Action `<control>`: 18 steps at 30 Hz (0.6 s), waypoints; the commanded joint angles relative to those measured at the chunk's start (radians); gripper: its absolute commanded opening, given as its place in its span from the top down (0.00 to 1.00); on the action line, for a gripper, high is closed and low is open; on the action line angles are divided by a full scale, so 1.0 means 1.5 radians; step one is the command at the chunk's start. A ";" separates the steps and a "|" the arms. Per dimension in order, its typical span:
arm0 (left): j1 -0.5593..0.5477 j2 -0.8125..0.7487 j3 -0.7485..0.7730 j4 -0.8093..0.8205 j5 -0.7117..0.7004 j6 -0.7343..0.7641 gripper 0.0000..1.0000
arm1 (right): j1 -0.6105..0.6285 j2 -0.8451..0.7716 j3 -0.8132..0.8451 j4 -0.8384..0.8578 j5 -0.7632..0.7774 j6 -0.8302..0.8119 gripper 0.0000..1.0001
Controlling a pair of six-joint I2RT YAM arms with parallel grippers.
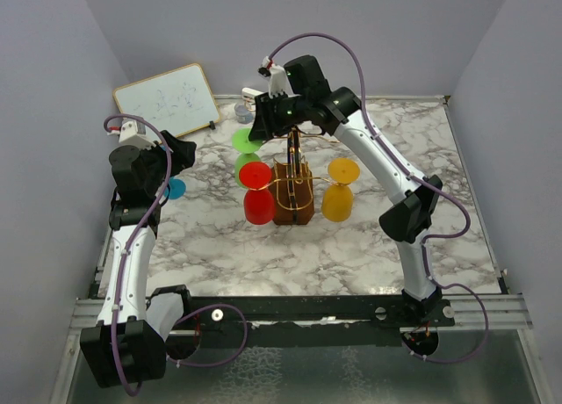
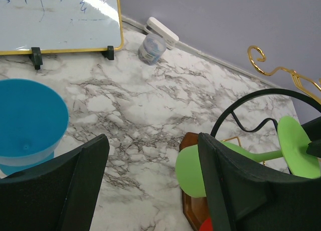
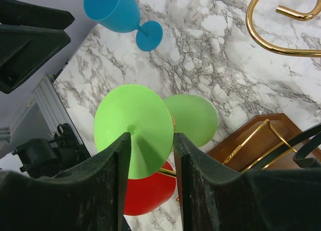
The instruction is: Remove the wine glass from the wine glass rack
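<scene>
The wine glass rack [image 1: 294, 202], a brown block with gold wire arms, stands mid-table. A green wine glass [image 1: 247, 145] hangs upside down at its back left. A red one [image 1: 257, 198] hangs at its left and an orange one [image 1: 340, 193] at its right. My right gripper [image 3: 152, 135] is over the green glass's foot [image 3: 133, 115] with a gap between its jaws. I cannot tell whether it touches the foot. My left gripper [image 2: 150, 191] is open and empty, left of the rack. A blue glass [image 2: 27, 123] is on the table beside it.
A whiteboard [image 1: 167, 101] leans at the back left, with a small jar [image 1: 242, 112] and a white eraser-like block [image 1: 253, 94] by the back wall. Grey walls close in the left, back and right sides. The rack's curled gold arm [image 3: 281, 25] is close to my right gripper.
</scene>
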 commanded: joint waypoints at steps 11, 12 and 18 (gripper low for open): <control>-0.002 0.001 -0.006 0.026 0.017 -0.003 0.27 | 0.011 -0.027 -0.009 0.058 -0.030 0.019 0.64; -0.002 0.001 -0.006 0.026 0.018 -0.003 0.27 | 0.012 -0.029 -0.012 0.060 -0.032 0.020 0.64; -0.002 0.001 -0.006 0.026 0.018 -0.002 0.27 | 0.015 -0.029 -0.018 0.063 -0.048 0.020 0.65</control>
